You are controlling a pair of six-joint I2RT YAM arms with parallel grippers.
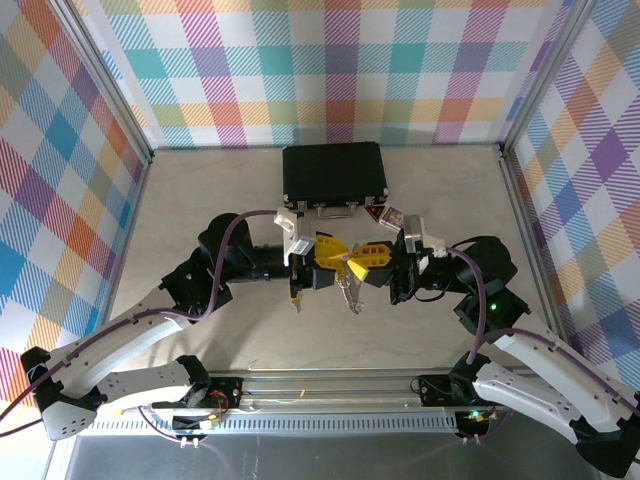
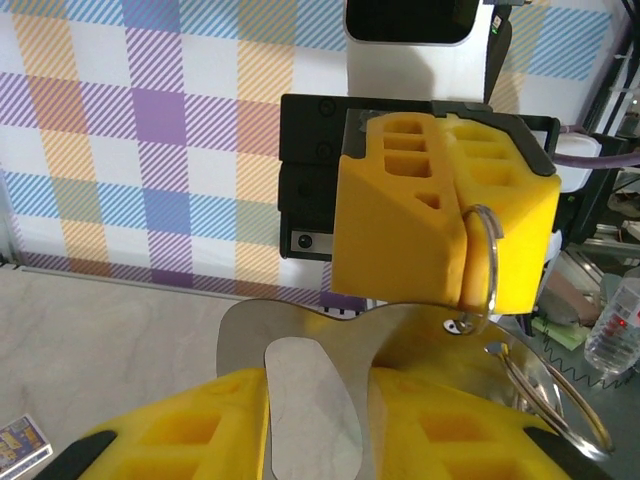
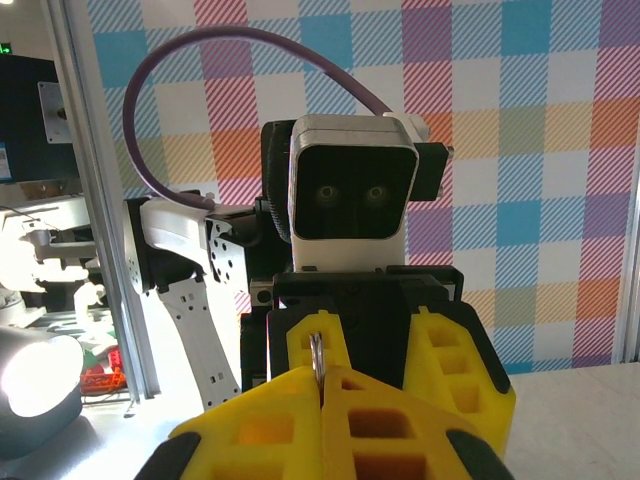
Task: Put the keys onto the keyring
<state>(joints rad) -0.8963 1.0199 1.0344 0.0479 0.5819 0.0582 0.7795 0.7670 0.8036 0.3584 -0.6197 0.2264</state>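
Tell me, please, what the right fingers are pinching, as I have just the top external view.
Observer: In the left wrist view the right fingers are shut on the keyring, whose thin arc stands out of their seam.
Operator: And what do the left fingers have?
Observer: A flat silver key sits between the left fingers, broad face to that camera.
Operator: Is it threaded yet?
Observer: The key's small hole lies right at the keyring's lower end; whether it is through, I cannot tell.
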